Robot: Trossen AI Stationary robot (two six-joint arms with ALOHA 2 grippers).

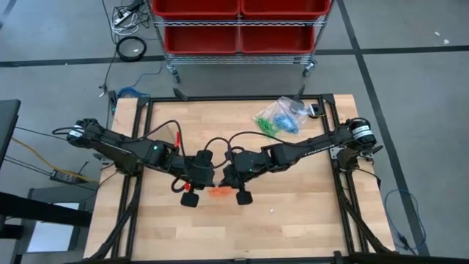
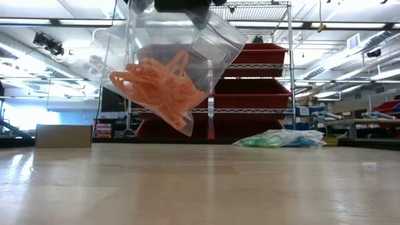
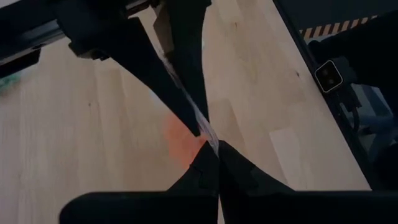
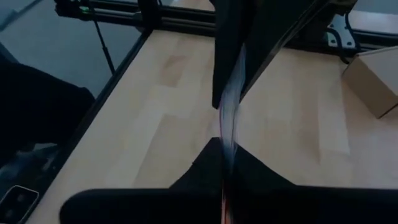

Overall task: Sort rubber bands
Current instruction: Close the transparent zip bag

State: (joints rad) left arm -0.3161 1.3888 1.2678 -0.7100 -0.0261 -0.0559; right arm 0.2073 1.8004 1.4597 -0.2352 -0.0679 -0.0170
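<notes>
- A pale wooden counter [image 1: 293, 220] is filling the foreground, with a workshop of shelving and red bins [image 2: 259, 94] sitting behind it.
- Nearest the low camera, a clear plastic bag [image 2: 169, 69] is hanging above the counter, tilted, with a clump of orange rubber bands [image 2: 159, 87] sagging into its lower corner.
- From above, both arms are meeting over the middle of the counter: the left tool [image 1: 199, 178] and the right tool [image 1: 233, 178] are sitting just beside each other with the orange bag [image 1: 218, 192] between and below them.
- Both tools are pinching together on the bag's top edge; each wrist view is showing the thin plastic film clamped between that arm's own fingers [image 3: 208, 168], [image 4: 227, 162].
- The relation that matters: the bag is hanging tilted from the two tools, its mouth edge running from one tool to the other, so neither arm is nearer; any next move is probably depending on the pair working the edge together.
- Farther back, near the right rear corner, more bags of green and blue bands [image 1: 280, 117] are lying on the counter, well apart from both tools.
</notes>
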